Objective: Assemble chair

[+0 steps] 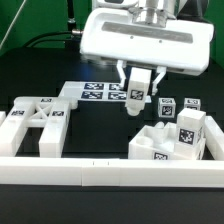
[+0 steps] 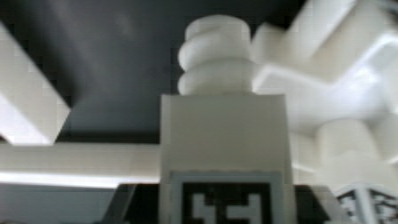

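While the fingers [image 1: 126, 82] pinch a cube-ended peg [image 2: 222, 130] above the counter [image 1: 90, 135] at centre frame, little looks joined. The X-braced frame [image 1: 35, 125] lies lower left and blocky white tagged parts [image 1: 172, 135] cluster lower right, only one apparently fixed upright in the base, so most fitting remains.

Table [image 1: 100, 128] bare (chair parts [image 1: 165, 140] flanking).

Tag [image 2: 222, 206] on peg [image 2: 224, 130] partly off-frame
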Controlling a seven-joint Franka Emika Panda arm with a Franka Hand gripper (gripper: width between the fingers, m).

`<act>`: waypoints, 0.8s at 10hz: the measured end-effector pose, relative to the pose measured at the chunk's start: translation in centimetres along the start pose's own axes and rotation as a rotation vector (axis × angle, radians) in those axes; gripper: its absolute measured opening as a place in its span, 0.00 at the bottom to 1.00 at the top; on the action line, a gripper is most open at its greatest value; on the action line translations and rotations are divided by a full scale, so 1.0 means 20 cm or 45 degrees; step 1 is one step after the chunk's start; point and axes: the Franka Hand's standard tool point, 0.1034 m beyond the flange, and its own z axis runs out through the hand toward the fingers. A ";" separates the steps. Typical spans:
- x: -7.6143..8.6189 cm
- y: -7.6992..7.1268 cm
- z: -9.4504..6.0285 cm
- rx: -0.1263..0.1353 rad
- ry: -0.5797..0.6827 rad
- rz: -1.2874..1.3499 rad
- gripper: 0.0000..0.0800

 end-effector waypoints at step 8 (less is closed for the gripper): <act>0.42 0.04 0.10 0.010 0.130 -0.050 0.34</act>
